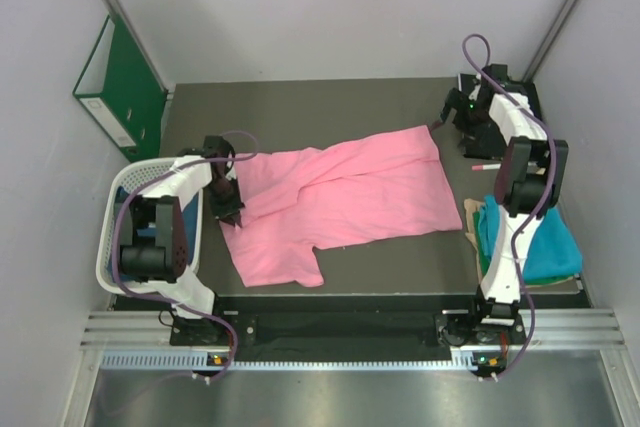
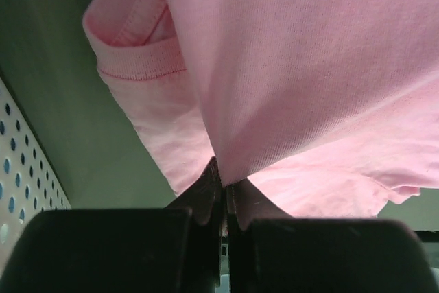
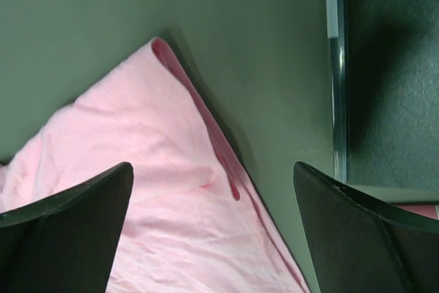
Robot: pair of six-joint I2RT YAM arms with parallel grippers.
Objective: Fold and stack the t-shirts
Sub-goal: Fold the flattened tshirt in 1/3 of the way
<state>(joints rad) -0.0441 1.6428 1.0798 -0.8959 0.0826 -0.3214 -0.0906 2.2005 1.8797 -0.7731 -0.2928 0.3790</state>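
Note:
The bright pink t-shirt (image 1: 340, 202) lies spread across the middle of the table, partly folded over itself at its left. My left gripper (image 1: 231, 210) is shut on the shirt's left edge; in the left wrist view the jaws (image 2: 225, 182) pinch a lifted fold of pink cloth (image 2: 295, 73). My right gripper (image 1: 452, 119) is open, just above the shirt's far right corner (image 3: 161, 49), with that corner (image 3: 171, 190) between its fingers (image 3: 75, 224). The teal t-shirt (image 1: 535, 242) lies folded at the right edge. A bit of blue cloth (image 1: 150, 234) shows in the basket, mostly hidden by my left arm.
A white lattice basket (image 1: 140, 175) stands at the left edge, also in the left wrist view (image 2: 20, 169). A green ring binder (image 1: 125, 87) leans on the left wall. A pink-and-white pen (image 1: 485, 165) and beige cloth (image 1: 470, 215) lie by the teal shirt. A table-edge strip (image 3: 336, 66) is at the front.

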